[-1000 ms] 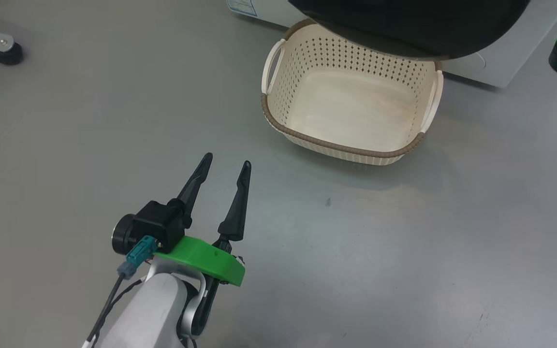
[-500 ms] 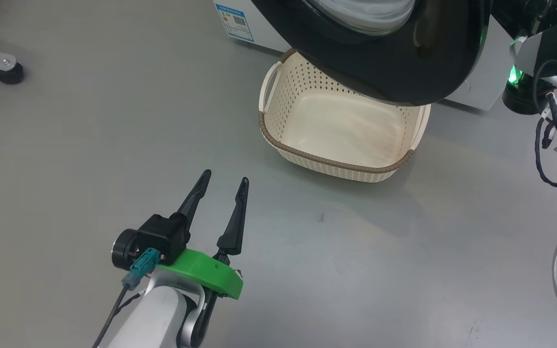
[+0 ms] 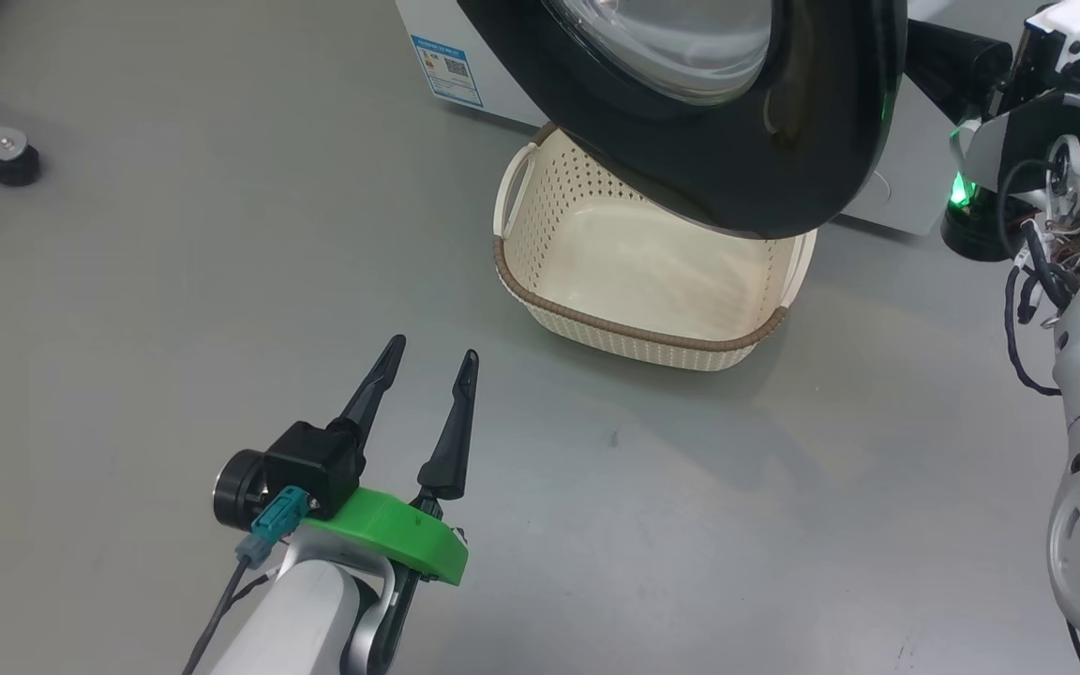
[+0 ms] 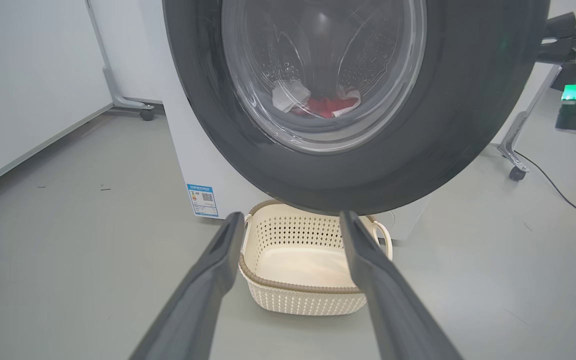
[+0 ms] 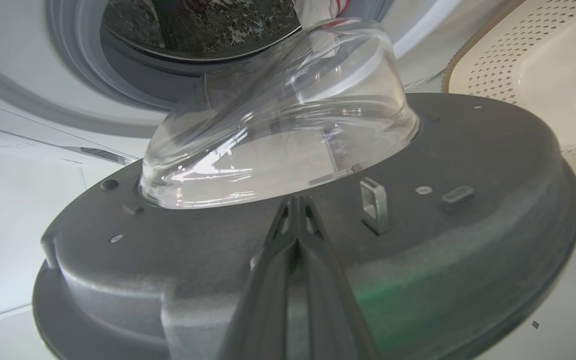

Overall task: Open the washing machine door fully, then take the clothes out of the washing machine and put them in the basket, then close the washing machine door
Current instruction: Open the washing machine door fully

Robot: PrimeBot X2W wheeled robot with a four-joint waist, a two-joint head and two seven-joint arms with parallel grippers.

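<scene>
The washing machine door (image 3: 812, 141), with its black rim and glass bowl, stands partly open over the far side of the empty basket (image 3: 638, 323). My left gripper (image 3: 433, 350) hangs open above the floor, short of the basket and holding nothing. In the left wrist view, red and white clothes (image 4: 325, 104) show through the door (image 4: 448, 125) glass, inside the washing machine (image 4: 188, 150); the basket (image 4: 303, 295) sits below. My right gripper (image 5: 296, 200) is shut, its tips against the door's grey inner face (image 5: 443, 240) just below the glass bowl (image 5: 278, 115), near the latch hook.
The right arm (image 3: 1079, 309) with loose cables reaches in from the right edge behind the door. A stand with castor feet (image 3: 6, 169) is at the far left. Another castor leg (image 4: 515, 172) and a floor cable lie right of the washer.
The head view has tilted up, bringing more of the door, the washer front and my right arm into view. The door now covers more of the basket. My left gripper stays open in place.
</scene>
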